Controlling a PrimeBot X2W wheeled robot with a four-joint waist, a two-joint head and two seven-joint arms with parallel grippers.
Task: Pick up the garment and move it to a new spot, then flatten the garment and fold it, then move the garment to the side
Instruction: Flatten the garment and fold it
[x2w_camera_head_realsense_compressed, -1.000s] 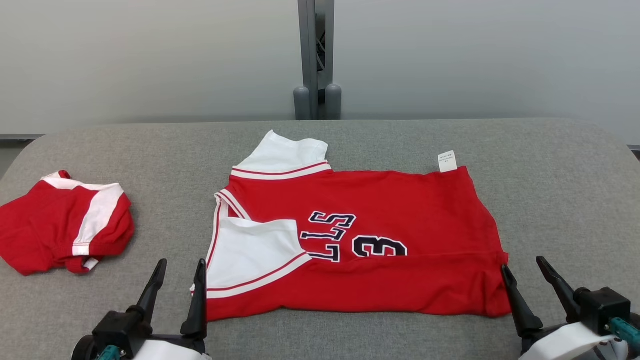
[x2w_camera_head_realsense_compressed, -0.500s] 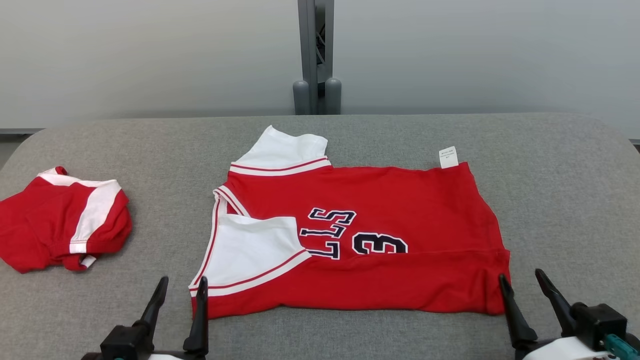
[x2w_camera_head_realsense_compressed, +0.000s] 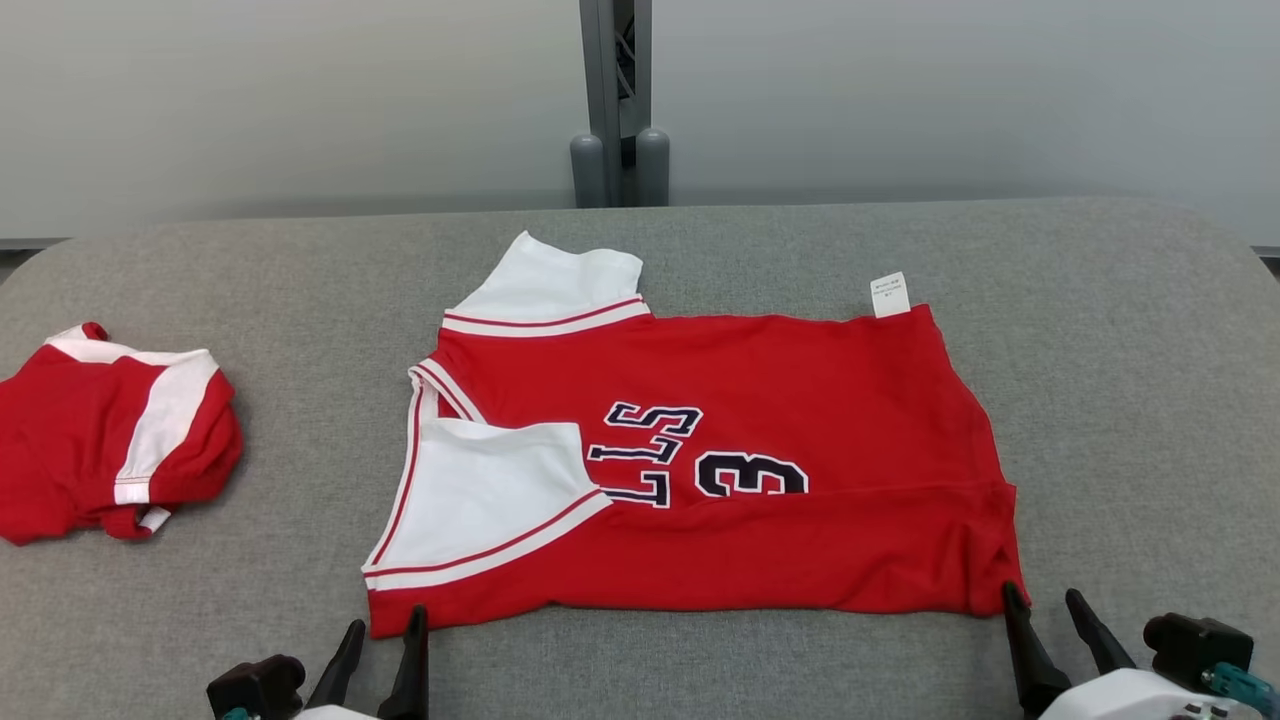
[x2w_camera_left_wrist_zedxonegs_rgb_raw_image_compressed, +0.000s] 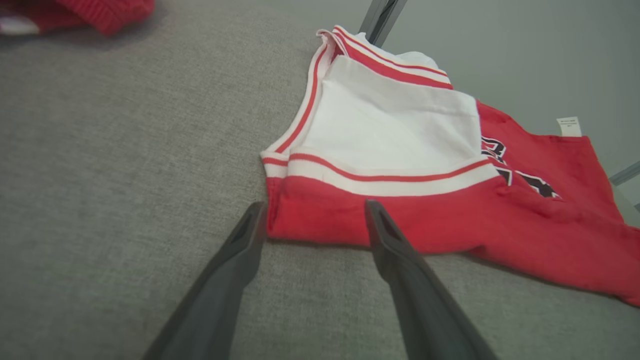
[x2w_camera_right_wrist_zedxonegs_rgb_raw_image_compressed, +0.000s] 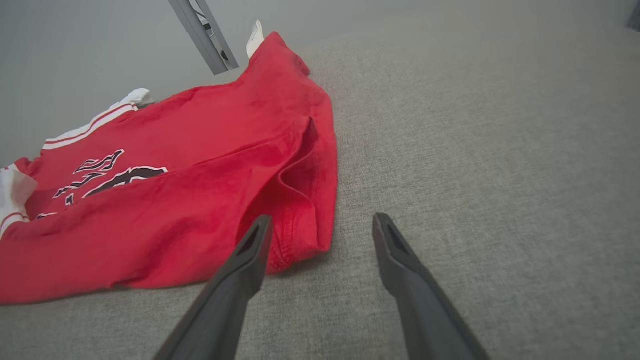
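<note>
Folding seems our step: the red jersey (x2w_camera_head_realsense_compressed: 760, 400) lies centred on the grey table (x2w_camera_head_realsense_compressed: 1120, 380), near edge doubled over. Our left gripper (x2w_camera_head_realsense_compressed: 387, 620) and right gripper (x2w_camera_head_realsense_compressed: 1043, 592) stand apart, empty, at its near corners; next we should pinch both.

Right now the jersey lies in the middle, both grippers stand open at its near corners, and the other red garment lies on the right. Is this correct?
Not quite. The other red garment lies on the left, not the right; the head view shows it. The jersey does lie in the middle, with the left gripper and right gripper open at its near corners.
</note>
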